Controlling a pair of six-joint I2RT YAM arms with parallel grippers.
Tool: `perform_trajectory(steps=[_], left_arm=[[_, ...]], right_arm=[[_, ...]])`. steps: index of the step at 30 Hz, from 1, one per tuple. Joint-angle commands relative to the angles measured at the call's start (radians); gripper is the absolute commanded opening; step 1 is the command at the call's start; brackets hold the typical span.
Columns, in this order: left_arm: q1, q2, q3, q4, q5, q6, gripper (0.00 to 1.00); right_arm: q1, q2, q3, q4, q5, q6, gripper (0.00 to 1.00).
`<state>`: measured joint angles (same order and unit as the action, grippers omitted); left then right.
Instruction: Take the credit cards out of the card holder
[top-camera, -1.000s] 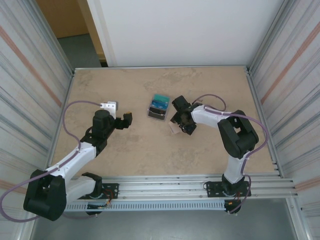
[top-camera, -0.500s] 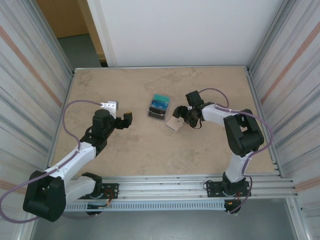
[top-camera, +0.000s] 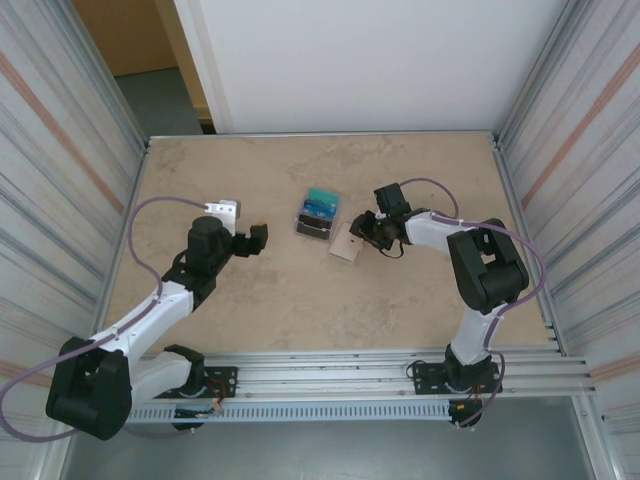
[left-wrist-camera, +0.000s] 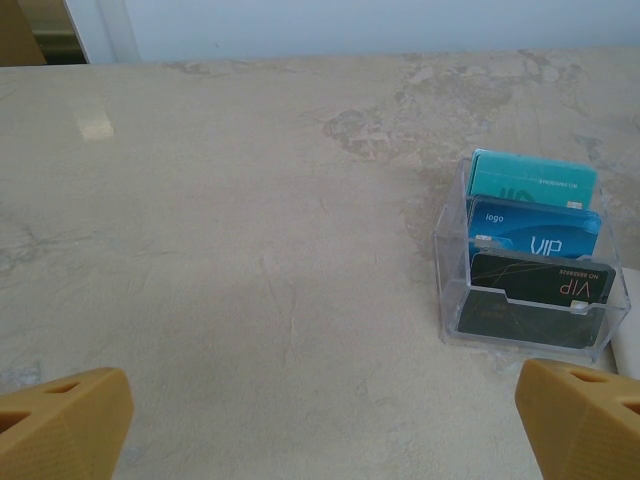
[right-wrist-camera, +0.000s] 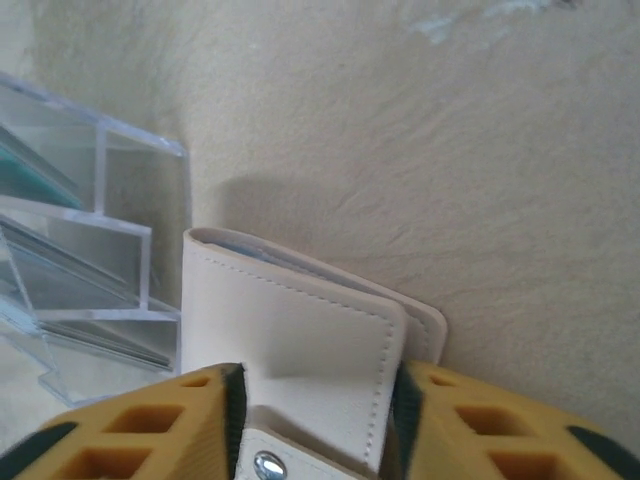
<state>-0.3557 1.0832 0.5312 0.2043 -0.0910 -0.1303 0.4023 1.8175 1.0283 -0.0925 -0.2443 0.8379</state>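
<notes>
Just right of the clear stand (top-camera: 317, 213), a touch nearer the arm bases, you've got the card holder (top-camera: 347, 245) low on the table (top-camera: 230, 300); I can't tell if it's resting or slightly lifted, or if it touches the stand. The right gripper (right-wrist-camera: 315, 400) is closing around the holder's tan tab end, fingers not yet tight. The left gripper (left-wrist-camera: 320, 420) sits well left of the stand, spread wide with nothing between the fingers. Progress, as a judgement: three credit cards (left-wrist-camera: 535, 230) (teal, blue, dark) stand upright in the stand's slots, so the extraction looks mostly or fully done. The right wrist view shows a pale inner layer at the holder's far edge, but you can't confirm from it whether a card is left inside; check that before calling it finished. Orientation: the holder's long axis runs diagonally from the right gripper toward the stand's near corner, tan face up, far edge pointing away from the gripper.
</notes>
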Motion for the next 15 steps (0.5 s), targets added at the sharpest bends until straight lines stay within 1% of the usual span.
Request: perform_trajectory(steps=[1,3,5,10,15], left_arm=[[-0.006,0.002,0.032,-0.008,-0.022,0.021,0.99],[-0.007,0.003,0.033,-0.008,-0.021,0.021,0.99],[-0.008,0.004,0.033,-0.008,-0.021,0.023,0.99],[-0.008,0.008,0.035,-0.008,-0.021,0.022,0.99],[-0.009,0.011,0.037,-0.011,-0.021,0.023,0.99]], right_arm=[[-0.014,-0.005,-0.014,0.021,-0.024,0.013,0.30],[-0.018,-0.009,-0.021,0.032,-0.037,0.011,0.29],[-0.025,-0.010,-0.031,0.048,-0.055,0.009,0.31],[-0.034,-0.004,-0.049,0.073,-0.085,0.000,0.38],[-0.036,0.015,-0.053,0.126,-0.133,-0.038,0.38]])
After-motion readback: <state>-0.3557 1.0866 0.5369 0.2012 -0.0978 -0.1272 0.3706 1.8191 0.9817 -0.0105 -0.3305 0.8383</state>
